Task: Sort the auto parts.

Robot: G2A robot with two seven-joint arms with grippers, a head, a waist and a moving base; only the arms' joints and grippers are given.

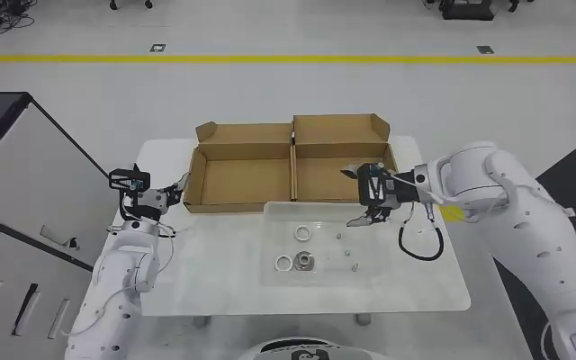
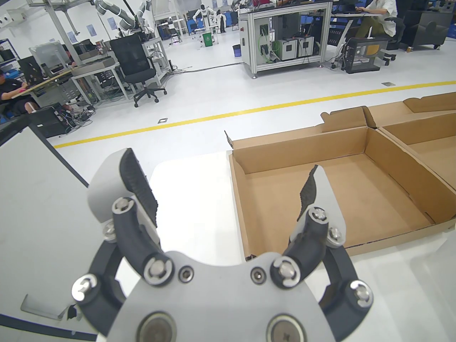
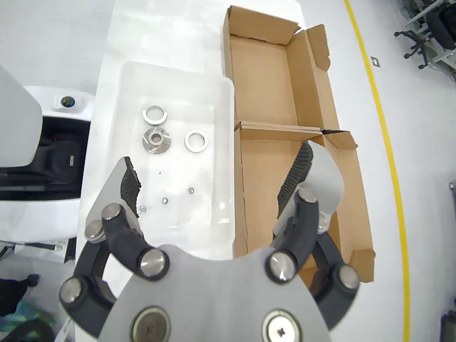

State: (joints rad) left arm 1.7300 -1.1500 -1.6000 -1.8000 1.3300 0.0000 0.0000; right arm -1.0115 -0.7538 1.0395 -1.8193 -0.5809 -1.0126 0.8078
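We judge sorting at the first pick: rings (image 3: 186,141) and flange (image 3: 149,144) lie in the clear tray (image 3: 178,83). Right gripper (image 3: 215,169) hangs over tray and box (image 3: 263,172), jaws apart; left gripper (image 2: 224,179) also open, at the left box's left edge. Next: descend on one ring.

Parted fingers (image 3: 130,183) hang over tray (image 3: 178,83) and box (image 3: 263,172).
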